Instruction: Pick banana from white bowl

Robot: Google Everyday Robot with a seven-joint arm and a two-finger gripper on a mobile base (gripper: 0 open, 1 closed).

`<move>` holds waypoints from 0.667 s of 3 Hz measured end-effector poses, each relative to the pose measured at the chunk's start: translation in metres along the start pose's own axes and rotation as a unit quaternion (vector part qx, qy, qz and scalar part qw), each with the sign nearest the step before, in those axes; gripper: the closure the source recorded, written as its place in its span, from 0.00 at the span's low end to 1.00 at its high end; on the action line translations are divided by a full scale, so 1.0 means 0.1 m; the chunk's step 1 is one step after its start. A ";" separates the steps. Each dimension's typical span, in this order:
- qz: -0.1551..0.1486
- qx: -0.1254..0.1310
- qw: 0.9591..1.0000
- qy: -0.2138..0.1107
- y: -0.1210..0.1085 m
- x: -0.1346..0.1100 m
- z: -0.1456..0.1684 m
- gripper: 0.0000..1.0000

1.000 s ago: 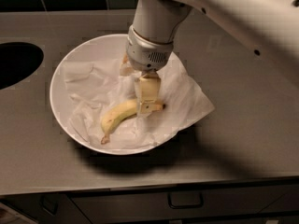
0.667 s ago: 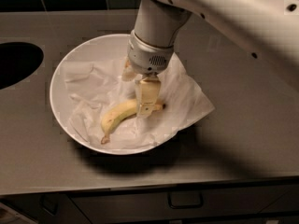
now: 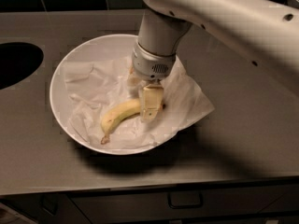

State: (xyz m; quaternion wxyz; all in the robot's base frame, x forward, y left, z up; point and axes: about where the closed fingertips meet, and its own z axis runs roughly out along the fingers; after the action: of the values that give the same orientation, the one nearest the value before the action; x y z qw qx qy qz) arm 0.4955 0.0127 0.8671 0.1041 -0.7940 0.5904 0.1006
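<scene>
A small yellow banana point(image 3: 119, 115) lies on crumpled white paper point(image 3: 187, 99) inside the large white bowl point(image 3: 58, 73) on a grey counter. Its brownish tip points to the lower left. My gripper point(image 3: 150, 107) reaches down into the bowl from the white arm at the upper right and sits right over the banana's right, stem end, hiding it. The banana rests on the paper and is not lifted.
The paper hangs over the bowl's right rim. A dark round opening point(image 3: 16, 64) is set in the counter at the left. The counter's front edge runs below the bowl, with a drawer handle point(image 3: 185, 200) underneath. Dark tiles line the back wall.
The arm has shifted slightly and the gripper sits a little lower at the banana's stem end. The banana and bowl have not moved.
</scene>
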 end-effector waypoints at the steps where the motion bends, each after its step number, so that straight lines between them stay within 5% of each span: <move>1: 0.004 -0.001 1.000 0.007 -0.02 0.04 0.05 0.26; 2: 0.014 0.000 1.000 0.013 -0.03 0.07 0.09 0.27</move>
State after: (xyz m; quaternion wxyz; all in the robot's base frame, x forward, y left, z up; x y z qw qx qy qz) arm 0.5002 0.0097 0.8567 0.0949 -0.7871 0.6026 0.0917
